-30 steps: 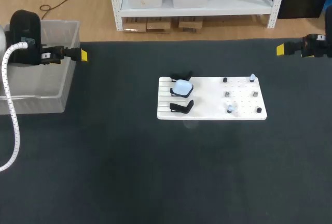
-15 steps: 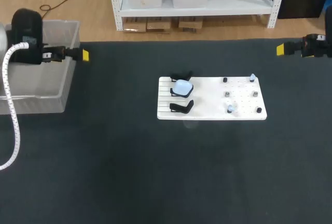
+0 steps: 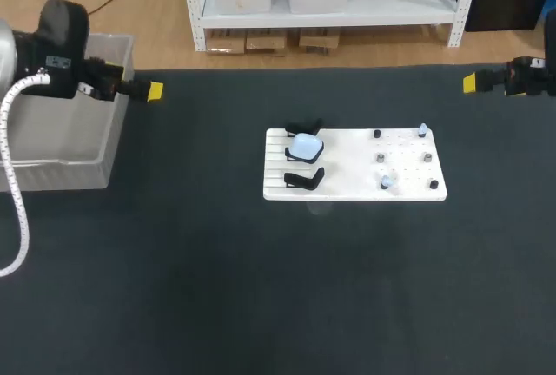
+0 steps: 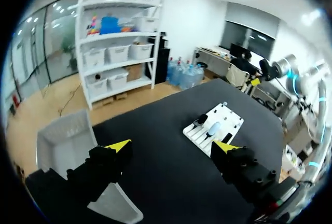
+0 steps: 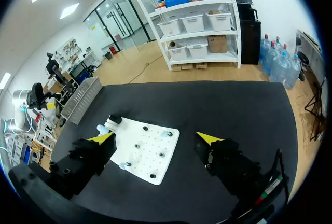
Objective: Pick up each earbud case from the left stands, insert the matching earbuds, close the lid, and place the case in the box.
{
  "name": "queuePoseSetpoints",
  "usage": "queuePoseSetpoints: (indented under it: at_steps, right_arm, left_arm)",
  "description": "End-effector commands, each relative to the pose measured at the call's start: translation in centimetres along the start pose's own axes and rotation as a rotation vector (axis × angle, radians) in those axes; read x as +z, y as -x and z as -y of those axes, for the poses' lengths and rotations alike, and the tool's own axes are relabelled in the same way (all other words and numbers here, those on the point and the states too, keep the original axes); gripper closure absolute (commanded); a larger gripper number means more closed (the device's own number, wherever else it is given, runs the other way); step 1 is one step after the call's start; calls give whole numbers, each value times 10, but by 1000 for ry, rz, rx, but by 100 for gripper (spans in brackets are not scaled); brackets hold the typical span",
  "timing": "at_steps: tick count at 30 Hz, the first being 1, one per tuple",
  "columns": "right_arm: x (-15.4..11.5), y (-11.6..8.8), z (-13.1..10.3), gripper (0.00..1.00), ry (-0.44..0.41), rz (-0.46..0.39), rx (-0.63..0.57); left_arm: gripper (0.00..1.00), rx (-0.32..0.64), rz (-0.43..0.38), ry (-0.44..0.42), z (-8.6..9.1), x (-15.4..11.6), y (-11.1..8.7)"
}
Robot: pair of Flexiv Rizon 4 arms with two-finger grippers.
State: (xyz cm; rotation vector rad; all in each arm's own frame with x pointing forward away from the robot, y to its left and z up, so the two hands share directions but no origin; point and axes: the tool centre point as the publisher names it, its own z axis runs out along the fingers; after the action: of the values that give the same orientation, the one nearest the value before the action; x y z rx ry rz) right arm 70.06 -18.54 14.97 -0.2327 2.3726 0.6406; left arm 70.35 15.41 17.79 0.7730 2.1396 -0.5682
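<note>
A pale blue earbud case rests on the middle one of three black stands at the left end of a white board. The back stand holds a black case; the front one holds nothing. Two small pale earbuds sit on pegs, one at the far right, one nearer. My left gripper hovers open by the grey box, far left of the board. My right gripper is open at the table's far right. Ahead of the left gripper lie the board and cases. The right gripper faces the board.
The grey box stands at the table's left edge, under and beside my left arm. Several black and metal pegs stud the right half of the board. Dark table mat spreads around the board on all sides.
My left arm has swung to the right, its yellow tip now a little further out over the table. The right arm, board and cases are as before.
</note>
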Motion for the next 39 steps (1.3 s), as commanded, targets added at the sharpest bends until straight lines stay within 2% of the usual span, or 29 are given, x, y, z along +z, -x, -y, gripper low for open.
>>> queuePoseSetpoints:
  at_steps: [1, 6, 14, 19, 24, 39]
  right_arm:
    - [0, 0, 0, 0, 1, 0, 0]
    - [0, 0, 0, 0, 1, 0, 0]
    - [0, 0, 0, 0, 1, 0, 0]
    - [0, 0, 0, 0, 1, 0, 0]
    - [0, 0, 0, 0, 1, 0, 0]
    - [0, 0, 0, 0, 1, 0, 0]
  left_arm:
    - [0, 68, 28, -115, 0, -10, 3]
    - [0, 202, 10, -168, 4, -6, 5]
    - [0, 335, -22, -284, 5, 6, 12]
    - [0, 445, -21, -358, 11, 19, 14]
    - [0, 512, -27, -405, 21, 32, 14]
    - [0, 543, -21, -541, 49, 83, 9]
